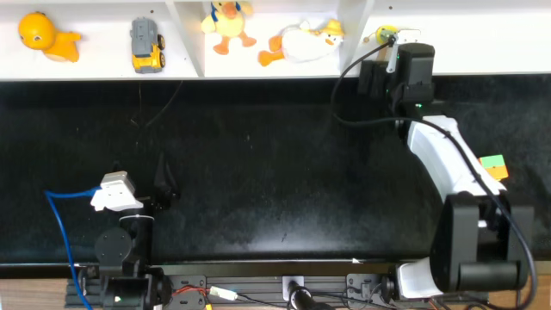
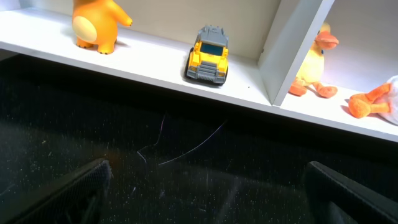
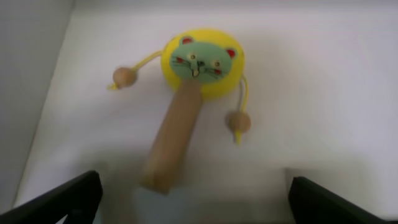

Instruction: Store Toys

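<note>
right end effector (image 3: 198, 202): fingers spread wide, holding nothing, at the upper-right shelf compartment in the top view | rattle (image 3: 200, 62): flat on the white shelf (image 3: 323, 93) just ahead of those fingers, handle toward them, apart from both | left end effector (image 2: 205, 199): wide, holding nothing, lower left over the black tabletop (image 1: 275, 172) | truck (image 2: 208, 55): upper-left compartment

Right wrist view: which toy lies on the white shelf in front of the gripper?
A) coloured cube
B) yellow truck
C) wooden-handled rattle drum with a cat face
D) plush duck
C: the rattle drum, with a wooden handle and two beads on strings, lies on the shelf before the open right gripper.
</note>
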Robot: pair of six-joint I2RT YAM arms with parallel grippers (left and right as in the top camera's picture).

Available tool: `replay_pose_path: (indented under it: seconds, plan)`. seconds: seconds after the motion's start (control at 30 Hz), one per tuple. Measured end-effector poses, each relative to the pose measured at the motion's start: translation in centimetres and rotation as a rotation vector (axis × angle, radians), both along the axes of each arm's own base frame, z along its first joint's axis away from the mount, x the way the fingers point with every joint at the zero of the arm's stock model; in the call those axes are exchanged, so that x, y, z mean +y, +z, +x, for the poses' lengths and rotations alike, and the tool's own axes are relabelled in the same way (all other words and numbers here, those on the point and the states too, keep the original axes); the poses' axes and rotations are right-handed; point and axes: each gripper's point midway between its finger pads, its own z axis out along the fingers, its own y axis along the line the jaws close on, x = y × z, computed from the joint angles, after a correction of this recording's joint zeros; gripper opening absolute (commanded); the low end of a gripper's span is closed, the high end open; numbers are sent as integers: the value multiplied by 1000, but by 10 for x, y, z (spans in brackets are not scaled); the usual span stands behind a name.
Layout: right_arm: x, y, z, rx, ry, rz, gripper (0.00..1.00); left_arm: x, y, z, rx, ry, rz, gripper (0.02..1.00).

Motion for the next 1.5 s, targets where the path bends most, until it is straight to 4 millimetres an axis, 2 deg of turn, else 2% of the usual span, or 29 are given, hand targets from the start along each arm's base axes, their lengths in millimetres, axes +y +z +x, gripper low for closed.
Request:
replay_pose_path:
  seconds: [0.13,0.27,0.37,0.5,0.63,0.77,0.87,1.03,1.2,1.37,1.5]
  plan:
    - [-14,13,-29,87,-107,4,996,0,0,0,0,0,0,998]
    - [-31,55,-69,124,-292,59,993,0,0,0,0,0,0,998]
    - [-47,86,-111,129,-487,159,996,0,0,0,0,0,0,998]
    - [-64,102,-153,123,-672,263,996,0,0,0,0,0,0,998]
    - [-64,105,-166,124,-731,309,993,0,0,0,0,0,0,998]
    - [-64,100,-169,142,-764,327,998,0,0,0,0,0,0,998]
    - [-70,89,-174,191,-831,383,998,0,0,0,0,0,0,996]
    - [-106,53,-177,300,-1010,476,998,0,0,0,0,0,0,998]
    - [-136,17,-189,425,-1159,559,998,0,0,0,0,0,0,996]
    - [-158,-1,-199,484,-1205,562,998,0,0,0,0,0,0,996]
    - [-170,-3,-199,475,-1191,533,996,0,0,0,0,0,0,996]
